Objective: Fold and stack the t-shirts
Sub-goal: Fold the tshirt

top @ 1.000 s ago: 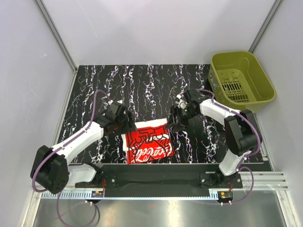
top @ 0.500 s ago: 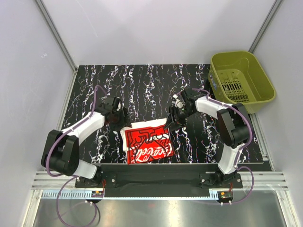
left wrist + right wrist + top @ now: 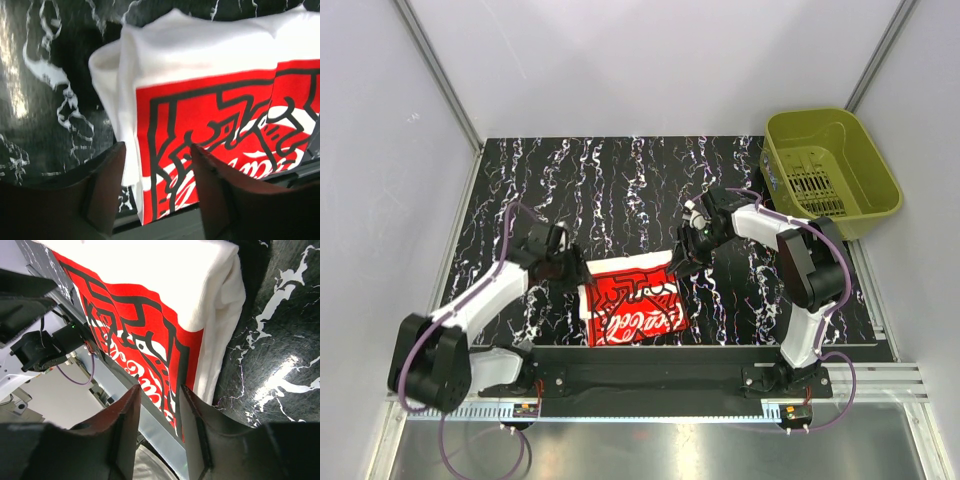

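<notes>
T-shirt (image 3: 630, 300) lies between left gripper (image 3: 572, 268) and right gripper (image 3: 683, 254), beyond parted fingers (image 3: 105, 190).

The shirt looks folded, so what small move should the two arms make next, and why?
Probably close both grippers at the shirt's far corners. The t-shirt lies folded flat, and the left gripper and right gripper sit open beside its far corners, holding nothing, so closing them there might grip the cloth.

Underlayers of t-shirt (image 3: 200, 75), apparently hidden.

I log the left arm (image 3: 482, 294) and right arm (image 3: 766, 225): white links, black joints, purple cables (image 3: 506, 228), dark fingers (image 3: 102, 192).
</notes>
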Robot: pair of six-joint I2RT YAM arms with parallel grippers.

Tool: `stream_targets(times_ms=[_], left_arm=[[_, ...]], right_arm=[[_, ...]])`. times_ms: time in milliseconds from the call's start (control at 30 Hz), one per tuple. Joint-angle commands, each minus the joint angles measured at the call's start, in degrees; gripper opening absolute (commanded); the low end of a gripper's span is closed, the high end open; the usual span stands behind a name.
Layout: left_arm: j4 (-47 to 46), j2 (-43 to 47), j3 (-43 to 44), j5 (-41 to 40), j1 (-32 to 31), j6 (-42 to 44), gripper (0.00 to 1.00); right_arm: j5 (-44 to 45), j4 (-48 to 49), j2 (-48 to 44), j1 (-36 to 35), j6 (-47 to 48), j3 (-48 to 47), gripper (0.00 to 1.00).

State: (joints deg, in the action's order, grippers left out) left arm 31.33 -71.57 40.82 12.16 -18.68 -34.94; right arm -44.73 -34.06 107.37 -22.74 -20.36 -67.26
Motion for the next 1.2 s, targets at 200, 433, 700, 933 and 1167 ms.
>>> stream_targets(times_ms=[200, 433, 700, 933, 1167], left_arm=[[0.92, 8.29, -8.73, 0.06, -1.01, -8.65, 0.47], [2.51, 8.81, -8.65, -2.23, -1.27, -8.66, 0.45], [1.54, 5.67, 0.64, -2.76, -1.28, -1.37, 0.57], [-7.66, -1.89, 6.38, 3.39, -1.19, -3.20, 0.37], [-16.03, -11.21, 3.39, 4.71, 0.92, -7.25, 0.31]], right_arm=[[-2.38, 1.54, -0.76, -0.37, -0.21, 1.17, 0.41], [-2.73, 1.90, 0.38, -0.81, -0.38, 1.26, 0.41], [-1.86, 0.50, 0.64, -0.81, 0.49, 0.38, 0.40], [5.63, -6.72, -3.56, -1.42, 0.85, -6.12, 0.35], [-8.08, 1.96, 3.45, -7.22, -4.86, -8.67, 0.29]])
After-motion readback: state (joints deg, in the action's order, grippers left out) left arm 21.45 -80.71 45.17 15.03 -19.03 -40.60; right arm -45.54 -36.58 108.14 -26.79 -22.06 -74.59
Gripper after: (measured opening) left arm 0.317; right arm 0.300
